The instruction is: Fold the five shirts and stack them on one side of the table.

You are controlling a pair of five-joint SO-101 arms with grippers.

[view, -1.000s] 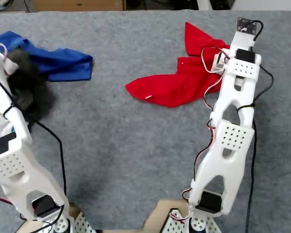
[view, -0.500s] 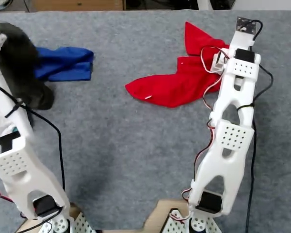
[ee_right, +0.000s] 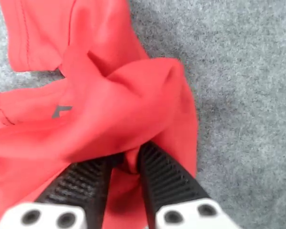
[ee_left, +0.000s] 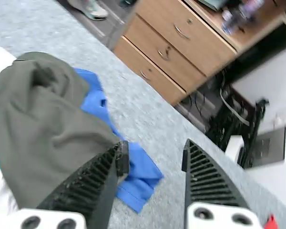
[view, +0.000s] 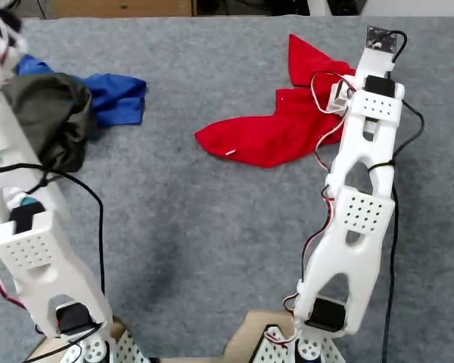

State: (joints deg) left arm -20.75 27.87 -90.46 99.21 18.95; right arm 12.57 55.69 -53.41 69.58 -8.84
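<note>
**Change.** The left arm (view: 29, 242) has swung its wrist towards the far left corner of the table (view: 212, 227). The dark olive shirt (view: 49, 121) has shifted with it and is now bunched over the near end of the blue shirt (view: 117, 98). The right arm (view: 359, 212) and the red shirt (view: 265, 136) lie as before.

**Left gripper** (ee_left: 152, 153). The jaws stand apart with nothing between them. The olive shirt lies below, clear of the fingers.

**Right gripper** (ee_right: 128, 160). It is clenched on a raised fold of the red shirt, with cloth pinched between both ribbed fingers.

**Dark olive shirt.** A crumpled, unfolded mound at the far left, partly under the left arm. It rests on the table.

**Blue shirt.** Rumpled and unfolded. One end sticks out flat to the right of the olive mound, and a smaller patch shows beyond it.

**Red shirt.** Unfolded on the far right half. A long lobe reaches towards the table's middle, and another lobe points to the far edge.

**Edges and room.** Grey felt runs bare between the two arms and across the whole near half. The blue and olive shirts sit close to the left edge. A wooden drawer unit (ee_left: 181, 47) stands beyond the far edge.
</note>
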